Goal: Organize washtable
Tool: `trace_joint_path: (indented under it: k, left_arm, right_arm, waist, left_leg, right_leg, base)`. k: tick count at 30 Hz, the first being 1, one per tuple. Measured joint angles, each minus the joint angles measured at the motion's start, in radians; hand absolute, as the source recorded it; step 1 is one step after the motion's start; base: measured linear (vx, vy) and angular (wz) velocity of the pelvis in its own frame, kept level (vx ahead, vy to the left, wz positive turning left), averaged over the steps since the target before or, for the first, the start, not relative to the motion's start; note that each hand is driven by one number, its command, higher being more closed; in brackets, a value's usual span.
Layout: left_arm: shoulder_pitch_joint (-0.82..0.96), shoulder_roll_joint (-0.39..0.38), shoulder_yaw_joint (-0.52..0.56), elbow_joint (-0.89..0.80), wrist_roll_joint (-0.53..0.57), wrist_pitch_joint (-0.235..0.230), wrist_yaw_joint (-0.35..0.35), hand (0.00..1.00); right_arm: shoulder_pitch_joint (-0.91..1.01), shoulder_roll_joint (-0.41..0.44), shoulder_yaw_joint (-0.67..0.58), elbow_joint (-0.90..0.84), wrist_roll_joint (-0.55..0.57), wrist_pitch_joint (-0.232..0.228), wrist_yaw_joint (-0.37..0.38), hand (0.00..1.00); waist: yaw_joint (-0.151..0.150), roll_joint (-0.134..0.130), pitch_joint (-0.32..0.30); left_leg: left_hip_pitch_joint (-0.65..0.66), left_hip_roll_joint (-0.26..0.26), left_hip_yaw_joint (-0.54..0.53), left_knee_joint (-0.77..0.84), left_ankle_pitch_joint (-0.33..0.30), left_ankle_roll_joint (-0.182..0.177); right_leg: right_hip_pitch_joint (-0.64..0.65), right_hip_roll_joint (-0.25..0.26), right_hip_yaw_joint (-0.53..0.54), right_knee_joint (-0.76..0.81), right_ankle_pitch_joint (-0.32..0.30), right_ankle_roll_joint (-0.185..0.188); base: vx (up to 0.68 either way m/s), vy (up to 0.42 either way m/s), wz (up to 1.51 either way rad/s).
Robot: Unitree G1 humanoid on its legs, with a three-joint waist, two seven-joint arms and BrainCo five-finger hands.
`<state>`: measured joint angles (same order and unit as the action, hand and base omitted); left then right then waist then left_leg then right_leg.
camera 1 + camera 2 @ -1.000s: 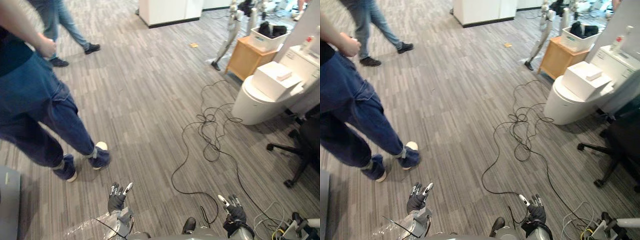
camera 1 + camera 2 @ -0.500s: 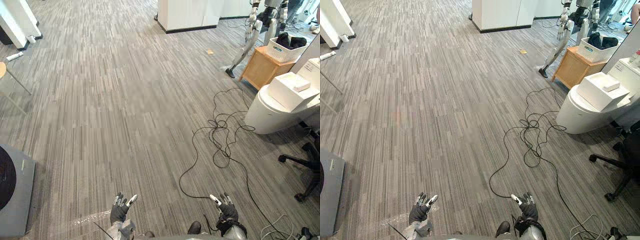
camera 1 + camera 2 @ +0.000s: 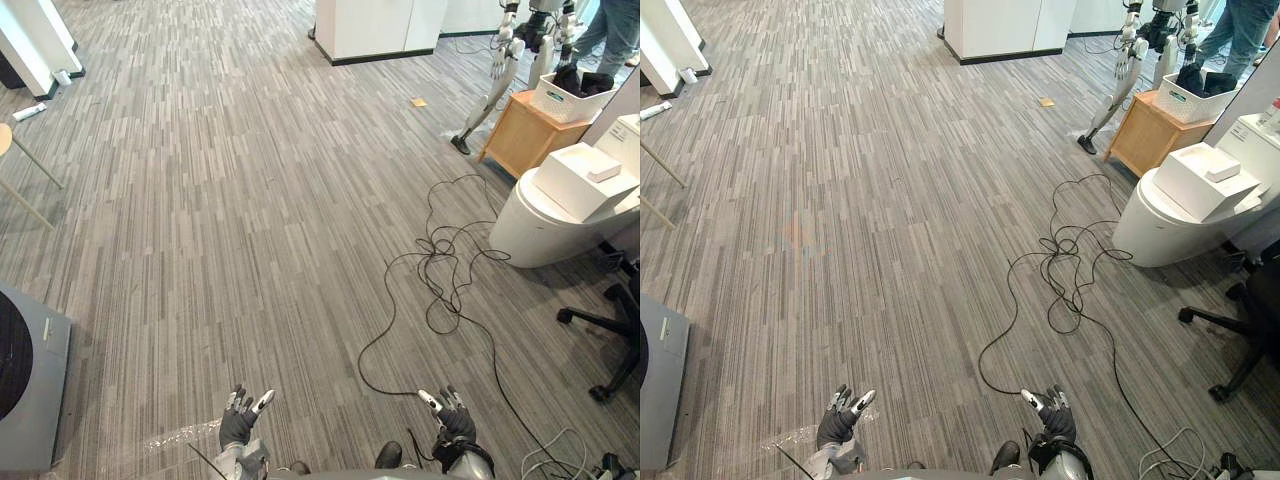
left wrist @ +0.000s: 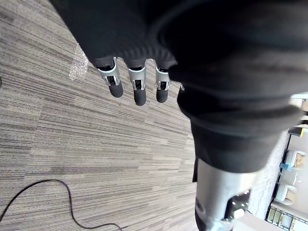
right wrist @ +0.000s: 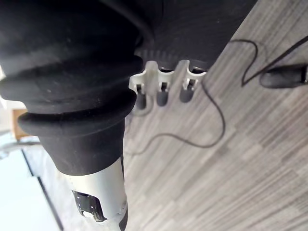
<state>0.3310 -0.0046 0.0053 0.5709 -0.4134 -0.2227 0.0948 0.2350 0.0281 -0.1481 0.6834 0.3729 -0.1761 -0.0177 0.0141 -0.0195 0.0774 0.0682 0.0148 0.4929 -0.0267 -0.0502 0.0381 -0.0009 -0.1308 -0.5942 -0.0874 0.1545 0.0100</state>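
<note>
Item 1. Left robot hand (image 3: 238, 425): seen low in the head views, held above the grey striped floor (image 3: 250, 220). The fingers (image 4: 139, 90) are extended and relaxed; nothing is grasped.

Item 2. Right robot hand (image 3: 457, 424): seen low in the head views on the robot's right, likewise above the floor. The fingers (image 5: 162, 95) are released and nothing is held.

Item 3. White counter (image 3: 1252, 140): placed at the far right edge, well apart from both hands. Whether this is the washtable cannot be told.

Item 4. Rounded white fixture (image 3: 530, 225): set just in front of the counter, with a white box (image 3: 580, 178) resting on top of it.

Item 5. Small wooden cabinet (image 3: 522, 138): stood beyond the fixture, with a white basket (image 3: 566, 100) of dark items carried on it.

Item 6. Black office chair (image 3: 612, 330): partly seen at the right edge.

Item 7. Grey unit (image 3: 35, 395): partly seen at the left edge.

Item 8. White cabinet (image 3: 380, 25): placed at the far end of the floor.

Item 9. Person in jeans (image 3: 615, 30): partly seen at the top right.
</note>
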Motion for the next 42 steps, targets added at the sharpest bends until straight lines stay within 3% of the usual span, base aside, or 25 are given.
trace_joint_path:
  k: [6, 9, 12, 15, 16, 18, 20, 21, 23, 25, 26, 27, 28, 29, 30, 32, 34, 35, 36, 37, 38, 39, 40, 41, 42]
  left_arm:
    - [0.000, -0.002, 0.001, 0.002, 0.035, 0.000, 0.006, 0.00]
    - [0.000, -0.004, 0.001, -0.003, 0.033, 0.000, 0.017, 0.00]
    - [0.001, 0.002, 0.001, -0.025, 0.029, 0.000, 0.017, 0.00]
    - [0.006, 0.018, -0.014, -0.098, 0.029, 0.000, 0.017, 0.00]
    - [-0.002, 0.018, -0.021, -0.113, 0.029, -0.001, 0.016, 0.00]
    - [-0.020, 0.027, -0.044, -0.135, 0.029, -0.001, 0.015, 0.00]
    - [-0.044, 0.040, -0.046, -0.149, 0.030, -0.002, 0.014, 0.00]
    - [-0.071, 0.047, -0.046, -0.148, 0.031, -0.002, 0.014, 0.00]
    - [-0.108, 0.047, -0.053, -0.146, 0.033, -0.006, 0.016, 0.00]
    - [-0.119, 0.040, -0.081, -0.147, 0.035, -0.019, 0.016, 0.00]
    - [-0.099, 0.033, -0.088, -0.152, 0.035, -0.025, 0.015, 0.00]
    - [-0.088, 0.038, -0.080, -0.158, 0.032, -0.031, 0.013, 0.00]
    - [-0.085, 0.015, -0.080, -0.162, 0.027, -0.026, 0.014, 0.00]
    - [-0.074, 0.006, -0.078, -0.167, 0.027, -0.026, 0.013, 0.00]
    - [-0.064, -0.005, -0.074, -0.170, 0.027, -0.026, 0.013, 0.00]
    - [-0.070, -0.006, -0.078, -0.174, 0.021, -0.026, -0.002, 0.00]
    - [-0.075, -0.008, -0.075, -0.237, -0.011, -0.026, -0.017, 0.00]
    - [-0.075, -0.009, -0.076, -0.254, -0.015, -0.027, -0.024, 0.00]
    - [-0.070, -0.011, -0.077, -0.282, -0.033, -0.028, -0.030, 0.00]
    - [-0.059, -0.014, -0.074, -0.309, -0.053, -0.027, -0.029, 0.00]
    - [-0.048, -0.015, -0.075, -0.319, -0.060, -0.028, -0.029, 0.00]
    - [-0.020, -0.021, -0.082, -0.335, -0.073, -0.028, -0.028, 0.00]
    - [-0.002, -0.019, -0.082, -0.320, -0.085, -0.024, -0.027, 0.00]
    - [-0.001, -0.020, -0.082, -0.318, -0.086, -0.020, -0.027, 0.00]
    - [-0.003, -0.015, -0.077, -0.323, -0.087, -0.020, -0.030, 0.00]
  right_arm:
    - [-0.014, -0.028, 0.011, -0.004, -0.048, -0.001, -0.001, 0.00]
    - [-0.011, -0.041, 0.010, -0.005, -0.053, -0.001, -0.002, 0.00]
    - [-0.007, -0.047, 0.011, -0.005, -0.053, -0.001, -0.002, 0.00]
    - [-0.012, -0.044, 0.012, -0.012, -0.052, -0.001, -0.002, 0.00]
    - [-0.014, -0.045, 0.011, -0.037, -0.050, -0.001, -0.001, 0.00]
    - [-0.013, -0.045, 0.011, -0.069, -0.049, -0.002, 0.000, 0.00]
    - [-0.009, -0.037, 0.012, -0.092, -0.049, -0.006, -0.001, 0.00]
    - [-0.006, -0.035, 0.024, -0.094, -0.050, -0.007, -0.002, 0.00]
    - [0.020, -0.030, 0.038, -0.125, -0.052, -0.008, 0.000, 0.00]
    - [0.063, -0.038, 0.046, -0.151, -0.054, -0.009, 0.001, 0.00]
    - [0.083, -0.046, 0.055, -0.153, -0.057, -0.009, 0.002, 0.00]
    - [0.087, -0.052, 0.075, -0.150, -0.062, -0.009, 0.002, 0.00]
    - [0.080, -0.080, 0.083, -0.159, -0.064, -0.010, 0.002, 0.00]
    - [0.068, -0.092, 0.087, -0.164, -0.064, -0.013, 0.002, 0.00]
    - [0.037, -0.097, 0.087, -0.170, -0.061, -0.015, 0.001, 0.00]
    - [-0.013, -0.099, 0.084, -0.168, -0.042, -0.015, -0.001, 0.00]
    - [-0.059, -0.105, 0.087, -0.168, -0.016, -0.017, 0.000, 0.00]
    - [-0.072, -0.110, 0.089, -0.167, -0.009, -0.018, 0.000, 0.00]
    - [-0.106, -0.119, 0.097, -0.156, -0.008, -0.025, 0.000, 0.00]
    - [-0.139, -0.126, 0.100, -0.149, -0.008, -0.032, 0.000, 0.00]
    - [-0.145, -0.125, 0.109, -0.149, -0.009, -0.037, 0.000, 0.00]
    - [-0.147, -0.134, 0.138, -0.144, -0.008, -0.043, 0.000, 0.00]
    - [-0.145, -0.118, 0.158, -0.110, -0.008, -0.043, 0.000, 0.00]
    - [-0.142, -0.107, 0.160, -0.100, -0.008, -0.041, 0.001, 0.00]
    - [-0.130, -0.081, 0.158, -0.097, -0.007, -0.041, 0.000, 0.00]
  waist:
    - [0.003, 0.002, 0.004]
    - [0.001, 0.002, 0.005]
    - [-0.005, -0.009, 0.012]
    - [-0.029, -0.034, 0.065]
    - [-0.032, -0.011, 0.095]
    - [-0.035, 0.015, 0.117]
    - [-0.040, 0.022, 0.131]
    - [-0.050, 0.000, 0.139]
    - [-0.057, -0.019, 0.140]
    - [-0.059, -0.009, 0.130]
    - [-0.056, 0.010, 0.102]
    - [-0.059, -0.003, 0.091]
    - [-0.052, 0.056, 0.086]
    - [-0.045, 0.078, 0.083]
    - [-0.027, 0.080, 0.091]
    - [-0.024, 0.066, 0.102]
    - [-0.001, 0.019, 0.120]
    - [0.009, 0.010, 0.121]
    - [0.029, 0.006, 0.120]
    - [0.050, 0.009, 0.119]
    - [0.060, 0.017, 0.116]
    - [0.064, 0.029, 0.110]
    - [0.065, -0.002, 0.091]
    - [0.061, -0.012, 0.083]
    - [0.051, -0.041, 0.066]
  left_leg:
    - [-0.017, -0.005, -0.014, -0.047, 0.024, -0.015]
    - [-0.033, -0.015, -0.025, -0.058, 0.020, -0.011]
    - [-0.052, -0.026, -0.025, -0.063, 0.018, -0.009]
    - [-0.018, -0.039, -0.045, -0.063, 0.005, 0.010]
    - [-0.013, -0.012, -0.060, -0.040, -0.004, 0.019]
    - [-0.034, 0.043, -0.066, 0.020, -0.046, 0.009]
    - [-0.033, 0.066, -0.082, 0.050, -0.081, -0.014]
    - [-0.010, 0.066, -0.103, 0.054, -0.099, -0.035]
    - [0.028, 0.061, -0.139, 0.059, -0.134, -0.066]
    - [0.059, 0.098, -0.166, 0.108, -0.203, -0.113]
    - [0.068, 0.141, -0.168, 0.179, -0.223, -0.136]
    - [-0.006, 0.206, -0.165, 0.428, -0.262, -0.150]
    - [-0.114, 0.323, -0.178, 0.683, -0.202, -0.137]
    - [-0.159, 0.369, -0.202, 0.785, -0.127, -0.130]
    - [-0.223, 0.407, -0.230, 0.932, -0.088, -0.124]
    - [-0.316, 0.384, -0.210, 1.032, -0.167, -0.118]
    - [-0.417, 0.308, -0.119, 0.922, -0.218, -0.056]
    - [-0.454, 0.285, -0.107, 0.860, -0.215, -0.059]
    - [-0.514, 0.242, -0.107, 0.661, -0.187, -0.088]
    - [-0.547, 0.223, -0.108, 0.438, -0.115, -0.135]
    - [-0.557, 0.226, -0.108, 0.357, -0.081, -0.146]
    - [-0.569, 0.234, -0.109, 0.292, -0.017, -0.128]
    - [-0.562, 0.225, -0.120, 0.378, 0.084, -0.047]
    - [-0.560, 0.217, -0.123, 0.408, 0.089, -0.031]
    - [-0.544, 0.186, -0.107, 0.443, 0.039, 0.023]
  right_leg:
    - [-0.043, -0.015, 0.073, 0.038, -0.007, 0.009]
    - [-0.092, -0.031, 0.107, 0.095, -0.060, 0.033]
    - [-0.183, -0.081, 0.129, 0.262, -0.167, 0.062]
    - [-0.219, -0.144, 0.133, 0.408, -0.177, 0.071]
    - [-0.255, -0.148, 0.130, 0.482, -0.195, 0.055]
    - [-0.291, -0.133, 0.119, 0.444, -0.210, 0.031]
    - [-0.337, -0.153, 0.101, 0.326, -0.180, 0.065]
    - [-0.341, -0.163, 0.099, 0.255, -0.162, 0.094]
    - [-0.358, -0.185, 0.126, 0.242, -0.142, 0.131]
    - [-0.384, -0.158, 0.204, 0.373, -0.153, 0.114]
    - [-0.375, -0.107, 0.210, 0.418, -0.183, 0.076]
    - [-0.345, -0.061, 0.234, 0.436, -0.183, 0.006]
    - [-0.291, 0.001, 0.205, 0.417, -0.187, -0.031]
    - [-0.256, 0.030, 0.199, 0.392, -0.201, -0.045]
    - [-0.188, 0.068, 0.211, 0.338, -0.215, -0.053]
    - [-0.069, 0.086, 0.234, 0.235, -0.227, -0.056]
    - [0.088, 0.082, 0.283, 0.115, -0.233, -0.060]
    - [0.109, 0.081, 0.292, 0.098, -0.235, -0.063]
    - [0.134, 0.079, 0.302, 0.082, -0.241, -0.059]
    - [0.159, 0.077, 0.321, 0.077, -0.261, -0.043]
    - [0.180, 0.083, 0.337, 0.070, -0.276, -0.020]
    - [0.233, 0.088, 0.356, 0.070, -0.324, 0.045]
    - [0.258, 0.043, 0.363, 0.111, -0.370, 0.078]
    - [0.249, 0.020, 0.365, 0.159, -0.374, 0.083]
    - [0.179, -0.047, 0.375, 0.329, -0.373, 0.082]
  base:
    - [-0.07, 0.071, 0.05]
    - [-0.06, 0.069, -0.06]
    - [0.04, 0.074, 0.01]
    - [0.15, 0.022, 0.20]
    - [0.15, 0.005, 0.24]
    - [0.22, 0.017, 0.10]
    - [0.31, -0.018, 0.18]
    - [0.38, -0.112, 0.48]
    - [0.46, -0.196, 0.61]
    - [0.46, -0.312, 0.58]
    - [0.58, -0.435, 0.55]
    - [0.72, -0.512, 0.43]
    - [0.62, -0.423, 0.23]
    - [0.65, -0.357, -0.24]
    - [0.67, -0.331, -0.33]
    - [0.66, -0.298, -0.13]
    - [0.64, -0.203, -0.08]
    - [0.63, -0.118, -0.47]
    - [0.61, -0.049, -0.85]
    - [0.61, -0.005, -1.02]
    - [0.75, 0.115, -1.13]
    - [0.78, 0.196, -1.07]
    - [0.78, 0.235, -0.91]
    - [0.66, 0.272, -0.57]
    - [0.54, 0.255, -0.22]
